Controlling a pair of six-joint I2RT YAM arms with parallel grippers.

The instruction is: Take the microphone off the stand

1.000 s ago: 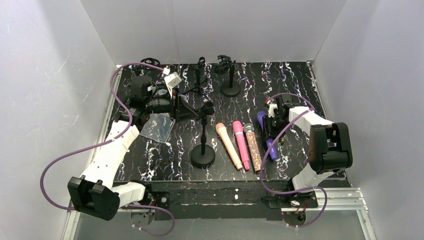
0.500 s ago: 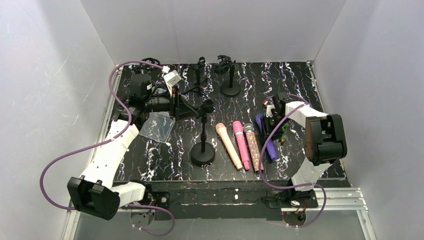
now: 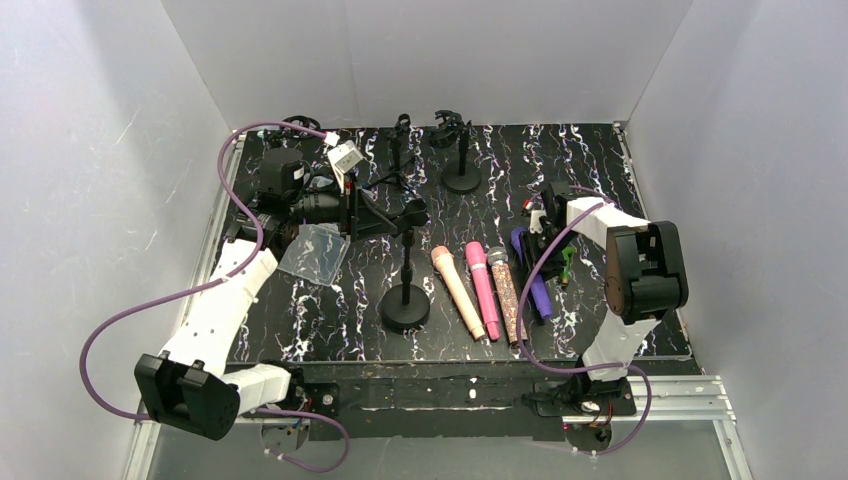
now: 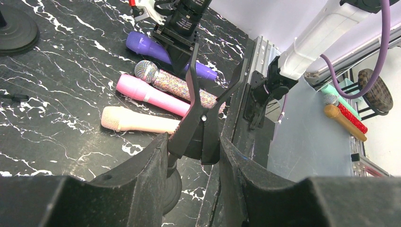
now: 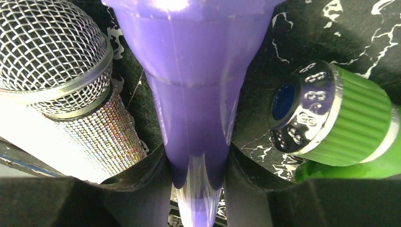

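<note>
Black marble-look tabletop with white veins, plain white walls all round. Roughly 7 o'clock from the middle: black stand, with a round base, a thin post and a spring clip on top with no mic in it. Left gripper reaching in from 9 o'clock, fingers narrowed right down onto the clip, one each side and touching it.

Over at the stand's 3 o'clock, a row of mics lying flat, heads toward 12: peach microphone, pink microphone, rhinestone microphone, then the purple microphone, so well out of the stand already. Right gripper sitting on top of it, fingers pinched on the purple handle, only a narrow gap between them. Can't tell if it's resting on the table or raised a touch.

Small green ridged object just beside it on the 3 o'clock side, with a chrome end cap and a blue centre. Embossed marks round the cap, looking like 8s, not properly readable.

Also around: two more stands at the back near 12, and a clear plastic bag at the stand's 10 o'clock.
</note>
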